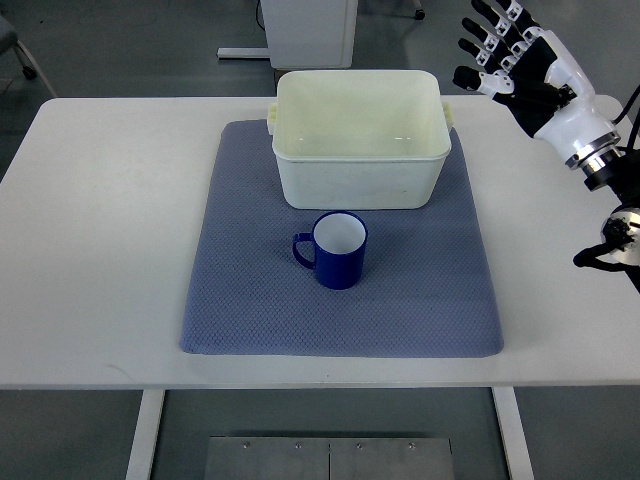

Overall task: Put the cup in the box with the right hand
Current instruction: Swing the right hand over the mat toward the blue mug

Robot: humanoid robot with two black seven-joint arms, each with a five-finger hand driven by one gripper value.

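A blue cup [338, 251] with a white inside stands upright on the blue-grey mat [240, 290], its handle pointing left. Just behind it stands an empty cream plastic box [358, 170]. My right hand [503, 52] is raised at the upper right, over the table's far right corner, with its fingers spread and holding nothing. It is well apart from the cup and to the right of the box. My left arm does not show.
The mat lies in the middle of a white table [90, 230]. A white cabinet base [308, 30] stands on the floor behind the table. A chair leg [15, 50] shows at the top left.
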